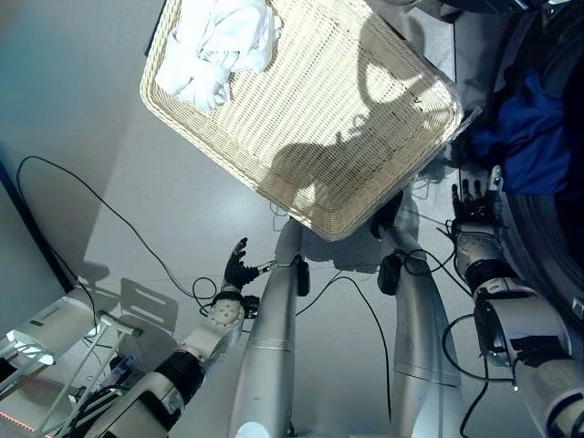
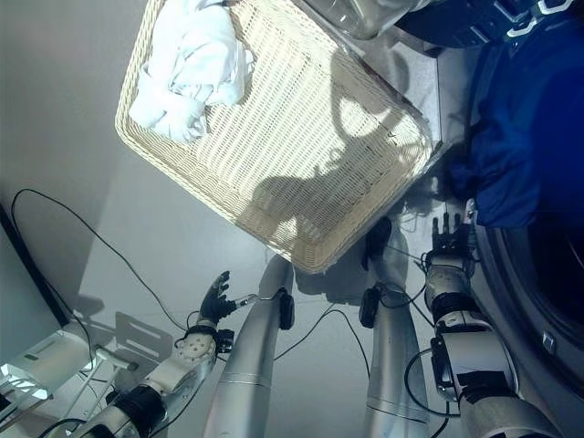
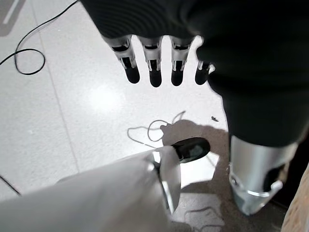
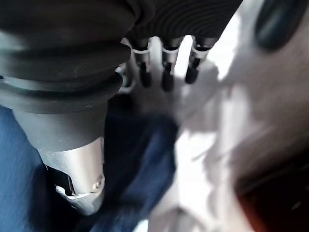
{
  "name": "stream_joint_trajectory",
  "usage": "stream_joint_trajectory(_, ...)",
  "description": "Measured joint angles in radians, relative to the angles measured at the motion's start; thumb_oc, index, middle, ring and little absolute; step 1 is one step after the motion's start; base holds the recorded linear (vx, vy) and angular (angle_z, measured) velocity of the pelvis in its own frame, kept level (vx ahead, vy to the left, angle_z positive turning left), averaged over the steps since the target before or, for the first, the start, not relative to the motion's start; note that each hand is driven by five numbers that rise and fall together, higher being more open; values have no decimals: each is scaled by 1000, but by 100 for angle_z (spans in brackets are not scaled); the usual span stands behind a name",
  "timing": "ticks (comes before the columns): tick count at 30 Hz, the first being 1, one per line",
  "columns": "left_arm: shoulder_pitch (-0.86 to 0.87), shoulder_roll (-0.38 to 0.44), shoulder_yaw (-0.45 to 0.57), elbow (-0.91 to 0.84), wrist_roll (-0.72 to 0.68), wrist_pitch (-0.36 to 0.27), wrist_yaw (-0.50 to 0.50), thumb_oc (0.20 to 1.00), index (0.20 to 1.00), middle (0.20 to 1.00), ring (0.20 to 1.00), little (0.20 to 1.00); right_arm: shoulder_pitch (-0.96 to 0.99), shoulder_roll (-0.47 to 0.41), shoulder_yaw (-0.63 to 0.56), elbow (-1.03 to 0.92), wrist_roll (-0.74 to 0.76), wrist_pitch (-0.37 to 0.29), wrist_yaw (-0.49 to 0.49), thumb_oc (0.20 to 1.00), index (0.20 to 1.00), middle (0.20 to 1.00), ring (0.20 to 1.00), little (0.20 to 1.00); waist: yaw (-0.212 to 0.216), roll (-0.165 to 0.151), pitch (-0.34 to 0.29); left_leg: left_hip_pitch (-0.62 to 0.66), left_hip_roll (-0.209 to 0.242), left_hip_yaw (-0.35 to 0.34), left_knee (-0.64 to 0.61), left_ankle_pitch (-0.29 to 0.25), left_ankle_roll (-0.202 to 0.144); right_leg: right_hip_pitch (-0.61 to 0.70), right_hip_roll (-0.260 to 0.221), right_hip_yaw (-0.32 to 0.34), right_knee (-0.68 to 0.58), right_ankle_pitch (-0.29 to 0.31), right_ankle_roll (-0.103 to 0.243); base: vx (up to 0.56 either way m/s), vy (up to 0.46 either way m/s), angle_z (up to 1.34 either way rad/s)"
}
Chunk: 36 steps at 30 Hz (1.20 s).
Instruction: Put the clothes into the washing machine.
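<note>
the right robot hand (image 2: 449, 239) is being held low at the right of the scene, its fingers (image 4: 166, 72) straight and spread, with nothing gripped; the fingertips are being pointed at the blue garment (image 2: 516, 137), just short of it. whether they are touching the cloth cannot be told. the blue garment is being draped over the front of the washing machine (image 2: 538, 274), partly in its dark opening, and is being shown in the right wrist view as dark blue folds (image 4: 135, 159) beside the hand.

the left robot hand (image 1: 239, 267) is being held over the floor (image 1: 100, 119) at the lower left, fingers (image 3: 154, 67) straight and relaxed, empty, well apart from the clothes.

further out, the wicker basket (image 1: 365, 155) is being seen on the floor ahead of both hands, its near corner close to the robot. a white garment (image 1: 219, 46) is being left bunched in the basket's far left corner; the remainder of the weave is lying bare.
</note>
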Motion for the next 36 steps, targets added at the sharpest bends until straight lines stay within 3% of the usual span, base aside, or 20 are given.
stream_joint_trajectory(4,1,23,8,-13,-1,15,0,1000,1000,1000,1000,1000,38,-2,-1,-116,19,-76,48,1000,1000,1000,1000,1000,7,0,0,-10,-1,0,-1,-1,1,-3,0,0,-13,4,-1,2,-18,0)
stream_joint_trajectory(14,21,81,58,-64,0,18,-18,1000,1000,1000,1000,1000,111,-2,4,-298,-40,-116,55,1000,1000,1000,1000,1000,3,0,0,-1,-1,0,-2,0,3,10,2,0,-24,15,0,-16,-5,-1)
stream_joint_trajectory(15,30,80,64,-68,0,19,-21,1000,1000,1000,1000,1000,120,-2,7,-310,-50,-116,55,561,561,561,561,561,1,0,0,3,0,0,-2,0,3,17,3,0,-30,18,2,-51,-19,-4)
stream_joint_trajectory(16,38,81,65,-70,0,18,-25,1000,1000,1000,1000,1000,126,-2,9,-315,-63,-117,55,200,200,200,200,200,-2,-1,0,11,-1,1,-4,1,4,26,3,0,-34,21,4,-51,-19,-3)
stream_joint_trajectory(19,64,81,74,-74,2,18,-32,1000,1000,1000,1000,1000,152,-1,41,-362,-82,-131,45,200,200,200,200,200,-12,-1,0,35,0,1,-16,7,11,52,8,0,-49,28,8,-46,-9,-2)
stream_joint_trajectory(23,113,81,75,-79,6,17,-42,1000,1000,1000,1000,1000,188,-18,8,-454,-81,-220,70,200,200,200,200,200,-49,-1,0,87,-2,4,-51,15,21,103,11,1,-81,37,24,-55,-3,-3)
stream_joint_trajectory(30,159,71,125,-78,15,15,-51,1000,1000,1000,1000,1000,284,-49,-34,-622,-74,-327,34,200,200,200,200,200,-82,-1,0,197,2,30,-90,21,28,202,18,13,-113,53,26,-63,-11,-7)
stream_joint_trajectory(36,181,67,143,-49,53,-2,-88,1000,1000,1000,1000,1000,351,-50,-110,-666,70,-383,28,200,200,200,200,200,-116,-1,1,290,7,51,-124,22,30,288,29,29,-154,62,37,-49,30,-8)
